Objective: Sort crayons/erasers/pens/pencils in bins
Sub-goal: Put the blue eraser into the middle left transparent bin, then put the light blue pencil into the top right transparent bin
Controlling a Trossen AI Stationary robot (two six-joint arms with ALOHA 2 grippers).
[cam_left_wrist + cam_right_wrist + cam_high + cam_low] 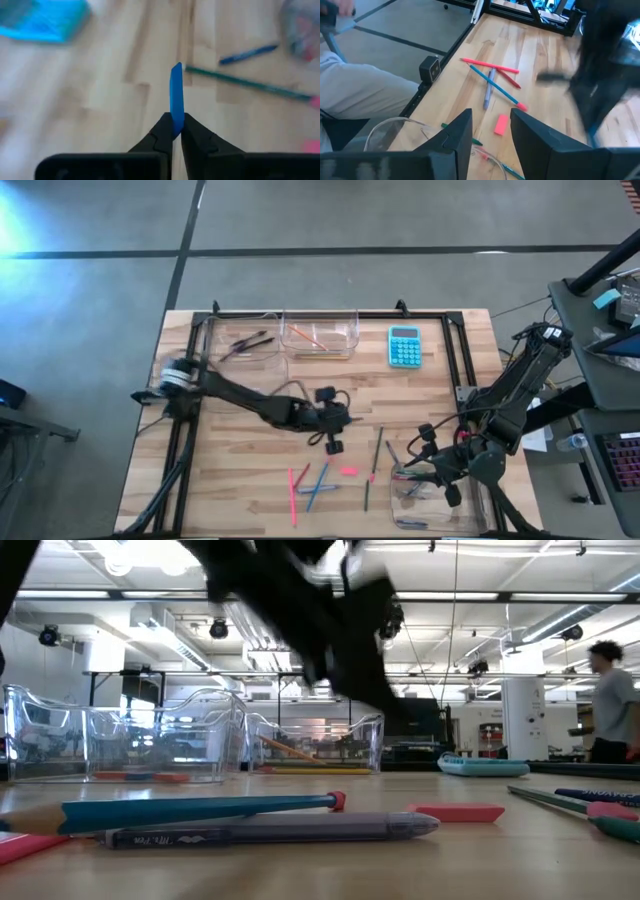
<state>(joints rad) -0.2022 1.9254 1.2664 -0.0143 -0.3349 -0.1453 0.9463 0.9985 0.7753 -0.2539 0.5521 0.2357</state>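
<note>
While your left tool [173, 131] pinches the thin blue slab eraser [176, 97] by one end above mid-bench, it may slip mid-carry. Right tool [491, 131] hangs open over the clear plastic bin [440, 498], near corner.

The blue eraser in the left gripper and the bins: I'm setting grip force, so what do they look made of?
Blue eraser: seemingly rubber or vinyl, matte and uniformly coloured, pinched in the left gripper. Bins: clear, glossy, probably rigid plastic; the table's wood shows through them.
</note>
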